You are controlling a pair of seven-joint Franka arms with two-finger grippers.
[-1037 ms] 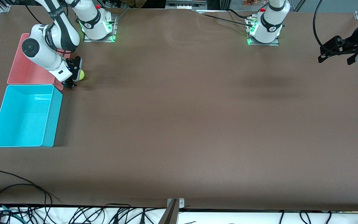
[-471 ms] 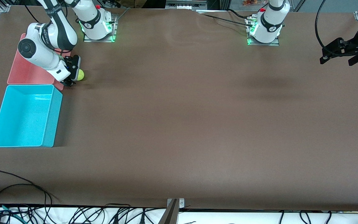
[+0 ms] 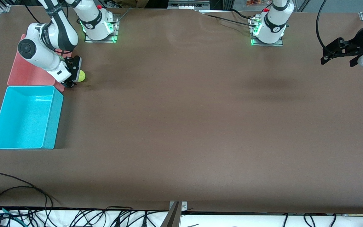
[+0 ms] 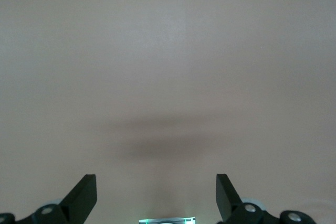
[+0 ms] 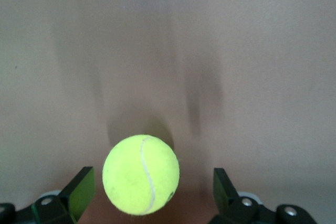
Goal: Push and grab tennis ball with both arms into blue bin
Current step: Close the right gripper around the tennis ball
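tennis ball [image 5: 140, 174] lies just beyond the open right gripper [image 5: 149, 195] fingers.

The tennis ball [image 5: 140, 174] is fuzzy yellow-green with a pale curved seam. The blue bin [image 3: 53, 119], lower in the frame's upper left corner, is bright cyan with a speckled floor. Above it sits a salmon-pink bin [image 3: 20, 75]. The table [image 3: 200, 126] is plain matte brown.

Tennis ball [image 3: 81, 75] beside pink bin [image 3: 27, 71] — blue bin [image 3: 27, 118] nearer (adjoining).
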